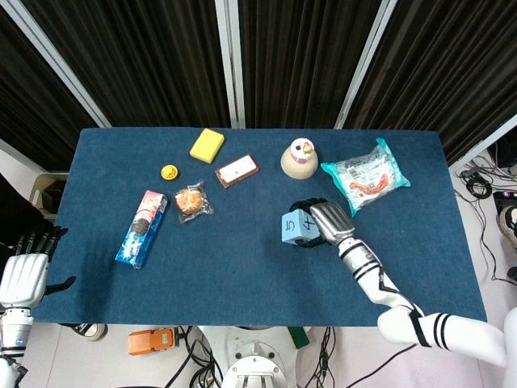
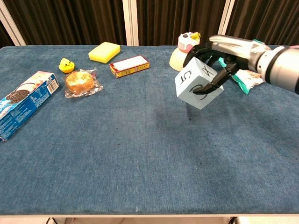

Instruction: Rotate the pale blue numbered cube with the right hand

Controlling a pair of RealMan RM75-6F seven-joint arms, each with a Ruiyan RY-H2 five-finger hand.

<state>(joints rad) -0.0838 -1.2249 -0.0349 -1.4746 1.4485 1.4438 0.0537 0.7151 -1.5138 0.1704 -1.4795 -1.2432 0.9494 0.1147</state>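
Right hand point(image 2: 216, 65) grasps the cube point(image 2: 198, 83), fingers wrapped over the cube's top and far side, with dark fingertips point(image 2: 202, 88) curling onto its near face in the chest view. In the head view the same hand point(image 1: 323, 220) sits directly to the cube's point(image 1: 296, 227) right, touching it, with the forearm running back toward the lower right.

The cube appears lifted clear of the surface point(image 2: 140, 154): the chest view shows it tilted on one corner with a faint shadow on the cloth below. It hangs just in front of the cake point(image 2: 186, 52), between that item and the near edge, and just left of the snack bag point(image 1: 365, 174). Faces marked 5 and 4 point up toward the head camera.

Governing relation: the cube lies to the left of the palm, at the finger ends, with the wrist axis running roughly right to left into it. A cube has no long axis, so any further rotation is judged to come from wrist roll about that forearm line.

Left hand point(image 1: 24, 271) is released, fingers apart, off the surface's left edge and well apart from the cube. The right hand is the nearer one, and the assigned one.

Risk, as a judgement: the cake stands near the cube's far side, so a wide swing could clip it.
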